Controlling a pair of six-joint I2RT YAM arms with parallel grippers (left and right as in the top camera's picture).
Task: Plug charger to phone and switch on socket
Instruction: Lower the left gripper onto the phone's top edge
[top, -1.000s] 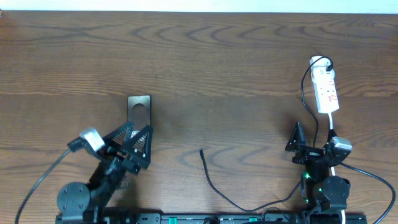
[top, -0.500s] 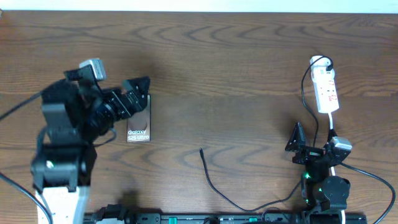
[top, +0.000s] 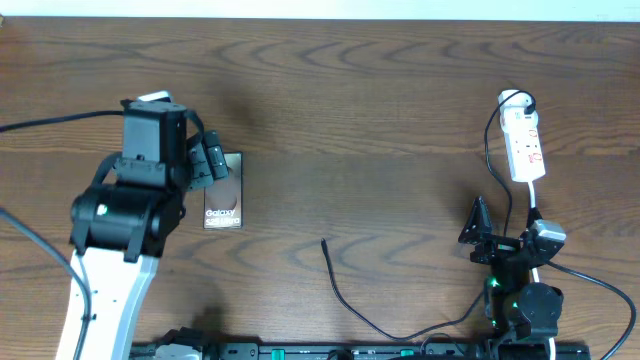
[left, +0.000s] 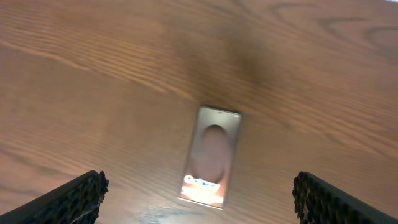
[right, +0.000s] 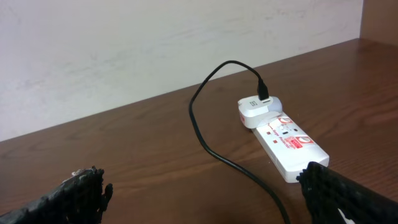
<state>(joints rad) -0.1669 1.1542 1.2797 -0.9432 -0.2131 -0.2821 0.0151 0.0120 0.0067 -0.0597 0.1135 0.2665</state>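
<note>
The phone (top: 224, 195) lies flat on the wood table, left of centre, with white lettering at its near end. In the left wrist view the phone (left: 211, 155) sits below and between my wide-apart fingers. My left gripper (top: 207, 158) hovers open at the phone's far left corner, holding nothing. The charger cable (top: 345, 300) snakes across the near table, its free tip (top: 324, 242) lying loose. Its other end runs as a black cable (right: 205, 134) into a white adapter (right: 258, 109) on the socket (right: 292, 146). The socket (top: 525, 148) lies far right. My right gripper (top: 483, 232) is open and empty.
A pale wall (right: 155, 43) rises behind the table's far edge. The right arm's base (top: 525, 300) stands at the near right edge, with the socket's white cord (top: 535, 205) running towards it. The left arm's white link (top: 100, 290) reaches up from the near left.
My left arm swung up from the near edge to the far left and now hangs over the phone's far end, uncovering the phone. The right arm, cable and socket have not moved.
</note>
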